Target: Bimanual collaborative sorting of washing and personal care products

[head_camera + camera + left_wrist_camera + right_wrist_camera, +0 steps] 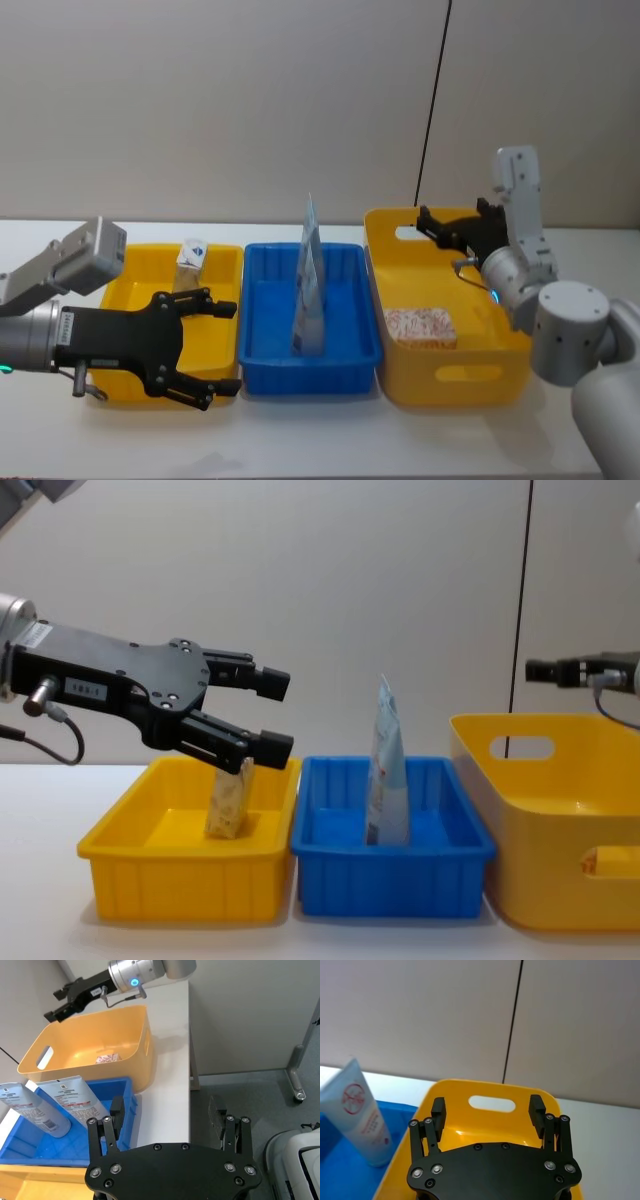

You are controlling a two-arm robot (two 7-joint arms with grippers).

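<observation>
The left gripper (275, 715) hung with its fingers spread and nothing between them, just above the small yellow bin (180, 890). Below and a little beyond its fingertips, toward the bin's far wall, the small tan carton (190, 262) stood on end. In the chest view the lower finger seemed almost on the carton's top, but the head view put the carton farther back. A straight drop from there would probably have clipped that top and tipped it over, since a carton on its narrow end has little to keep it up.

Farther out, past the fingertips, the blue bin (310, 380) held a tube (30, 1110) and a second tube (75, 1100), both upright and leaning together. A sideways sweep of the arm at that height could have brushed their tips or nudged the bin, and the pair would likely have fallen as one.

The right gripper (486, 1107), also spread wide and empty, hovered over the far rim of the big yellow bin (460, 380). The carton with the red pattern (421, 325) lay on the floor of the bin, below and nearer the robot than the fingers. A careless descent risked catching a finger on the rim or the handle slot and dragging the bin.
</observation>
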